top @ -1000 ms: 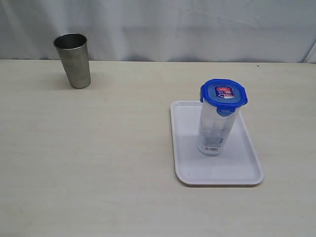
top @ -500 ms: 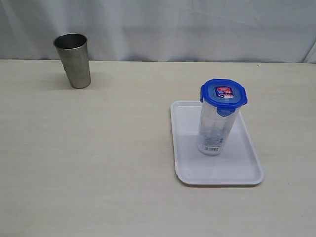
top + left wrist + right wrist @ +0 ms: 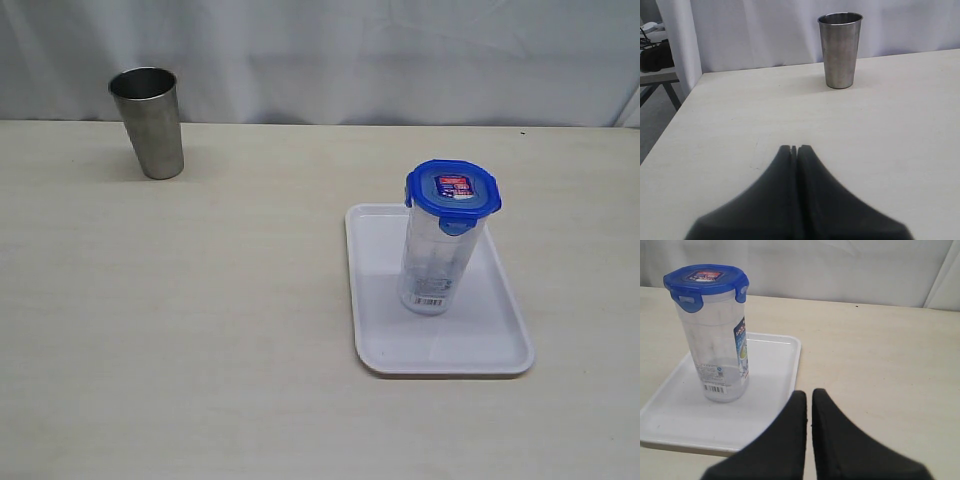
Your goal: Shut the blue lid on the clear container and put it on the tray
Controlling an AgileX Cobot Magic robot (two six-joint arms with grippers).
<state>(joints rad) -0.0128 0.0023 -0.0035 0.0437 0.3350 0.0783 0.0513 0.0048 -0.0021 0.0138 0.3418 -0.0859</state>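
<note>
Nothing has moved since the earlier frame. Clear container [image 3: 432, 270] stands upright on tray [image 3: 480, 345], blue lid [image 3: 453, 188] seated on top. Left end effector [image 3: 794, 148] and right end effector [image 3: 809, 395] both together, empty. Steel tumbler [image 3: 150, 125] well apart on bench [image 3: 200, 330].

The left gripper [image 3: 794, 148] and right gripper [image 3: 809, 392] look alike — smooth matte black, broad-based, tapering to narrow tips.
</note>
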